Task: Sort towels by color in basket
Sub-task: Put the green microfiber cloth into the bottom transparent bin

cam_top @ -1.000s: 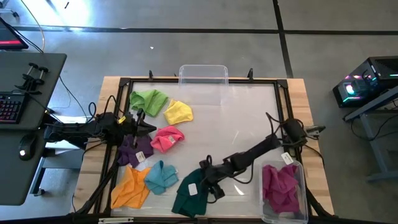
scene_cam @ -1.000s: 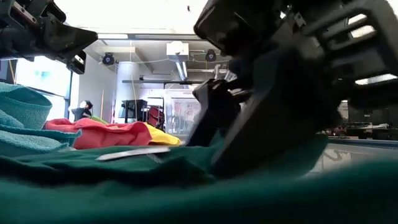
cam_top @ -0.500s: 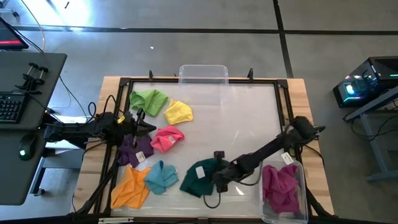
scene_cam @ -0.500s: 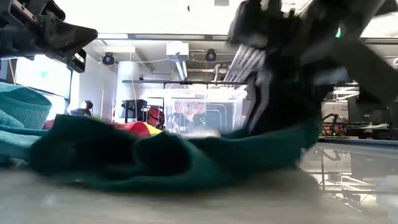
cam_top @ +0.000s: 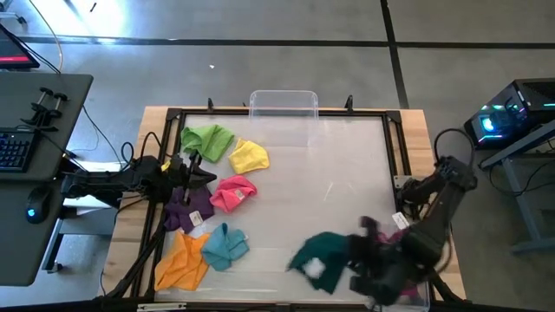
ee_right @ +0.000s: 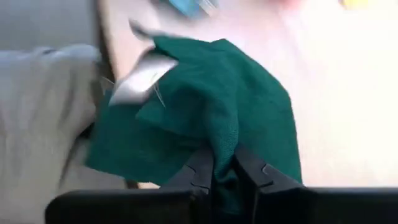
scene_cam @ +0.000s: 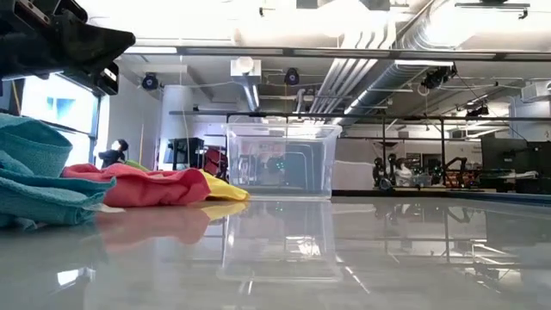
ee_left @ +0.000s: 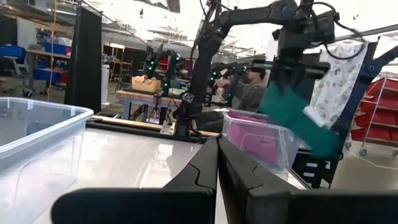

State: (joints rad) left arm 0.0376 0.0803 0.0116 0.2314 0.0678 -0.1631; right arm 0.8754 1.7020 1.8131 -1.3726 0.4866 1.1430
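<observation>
The right gripper is clamped on the dark green towel, which hangs clear of the table near its front edge, a white tag showing on the cloth in the right wrist view. The relation that counts now is towel to bin: the clear bin at the table's right front already holds the magenta towel, and it lies just to the right of the hanging cloth, with the right arm's own wrist between them in the high view. A short carry rightward would put the towel over that bin; the second bin at the far edge stands well apart (whether dark green belongs with magenta is a judgement the pictures cannot settle).

The left gripper is closed and empty, waiting at the left edge above the purple towel. Light green, yellow, pink, teal and orange towels lie unsorted on the left half, nearer the left arm.
</observation>
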